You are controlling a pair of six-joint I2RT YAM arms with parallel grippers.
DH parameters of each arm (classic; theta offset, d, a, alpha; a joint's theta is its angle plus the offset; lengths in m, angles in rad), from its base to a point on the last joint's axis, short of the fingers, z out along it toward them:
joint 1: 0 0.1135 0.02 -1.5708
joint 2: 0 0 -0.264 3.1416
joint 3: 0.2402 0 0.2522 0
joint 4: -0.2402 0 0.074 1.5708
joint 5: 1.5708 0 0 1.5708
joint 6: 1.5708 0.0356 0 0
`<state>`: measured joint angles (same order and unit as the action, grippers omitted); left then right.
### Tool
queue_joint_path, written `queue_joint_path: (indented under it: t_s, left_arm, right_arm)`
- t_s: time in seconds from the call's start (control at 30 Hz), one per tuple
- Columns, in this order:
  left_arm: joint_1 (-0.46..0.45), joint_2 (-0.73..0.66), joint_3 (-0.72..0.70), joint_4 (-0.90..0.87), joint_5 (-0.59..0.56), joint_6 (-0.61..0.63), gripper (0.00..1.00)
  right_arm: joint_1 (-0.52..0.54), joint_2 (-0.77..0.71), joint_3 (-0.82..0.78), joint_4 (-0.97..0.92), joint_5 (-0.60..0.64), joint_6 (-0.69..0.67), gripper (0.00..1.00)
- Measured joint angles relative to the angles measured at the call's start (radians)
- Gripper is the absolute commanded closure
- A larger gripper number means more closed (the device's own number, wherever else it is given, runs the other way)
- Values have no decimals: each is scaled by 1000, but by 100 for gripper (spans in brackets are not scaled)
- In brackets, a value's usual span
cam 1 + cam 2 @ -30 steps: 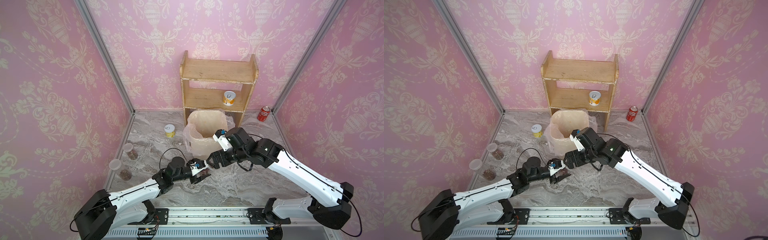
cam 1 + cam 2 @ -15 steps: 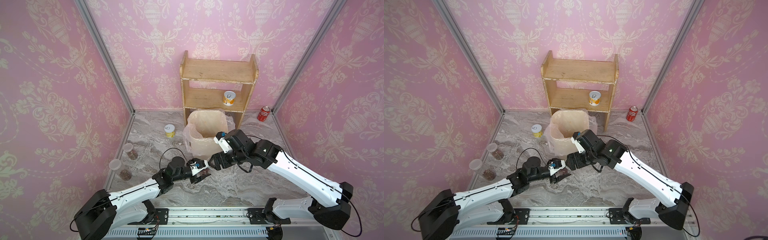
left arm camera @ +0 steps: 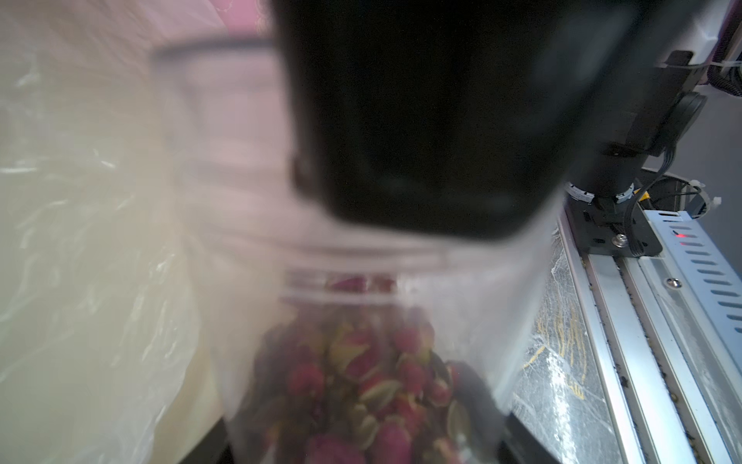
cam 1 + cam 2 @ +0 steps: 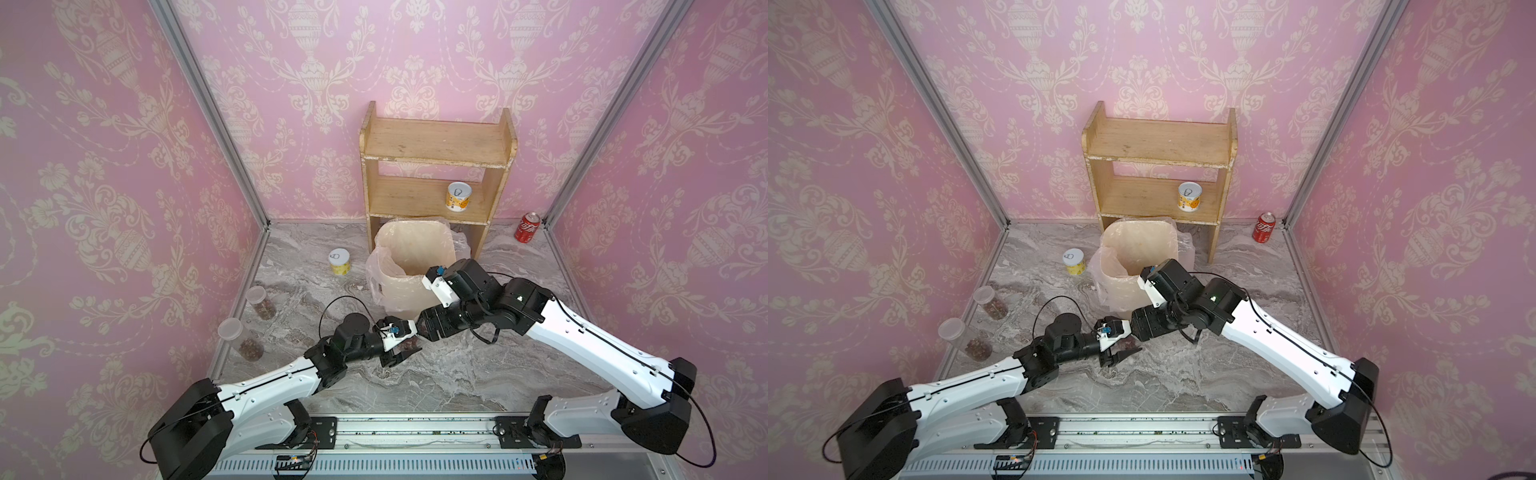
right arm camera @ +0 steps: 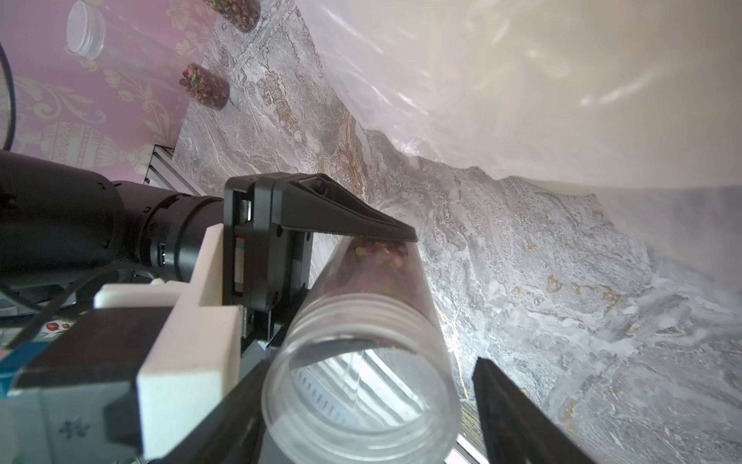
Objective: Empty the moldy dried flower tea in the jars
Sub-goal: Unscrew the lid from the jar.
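My left gripper (image 4: 407, 343) is shut on a clear jar (image 5: 373, 289) held upright just above the table's middle. Moldy dried flower tea (image 3: 361, 381) sits heaped at the gripped end, one left finger (image 5: 341, 219) pressed along that wall. The ridged end of this jar faces my right gripper (image 5: 361, 405). Its jaws stand open on either side of that end, and one right finger (image 5: 514, 409) is clearly off the jar. Two more lidded jars (image 4: 259, 301) (image 4: 241, 338) with tea stand by the left wall, in both top views.
A bin lined with a plastic bag (image 4: 399, 291) stands just behind the grippers, in front of a wooden shelf (image 4: 436, 166). One yellow tin (image 4: 459, 197) sits on the shelf, another (image 4: 340, 262) on the table. A red cola can (image 4: 527, 226) is at the back right.
My right gripper has come a little closer to the held jar's end and its jaws have narrowed around it. The left arm and its jar have stayed still.
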<state>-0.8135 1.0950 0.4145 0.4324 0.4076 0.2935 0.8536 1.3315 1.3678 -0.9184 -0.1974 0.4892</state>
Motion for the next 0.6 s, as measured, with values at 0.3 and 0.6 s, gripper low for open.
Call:
queue_joint_path:
  t_s: [0.3, 0.6]
  left_arm:
    - [0, 0, 0, -6, -5, 0, 68]
    - [2, 8, -3, -10, 63, -8, 68]
  right_arm:
    - [1, 15, 2, 6, -16, -55, 45]
    - [28, 32, 35, -53, -31, -495, 52]
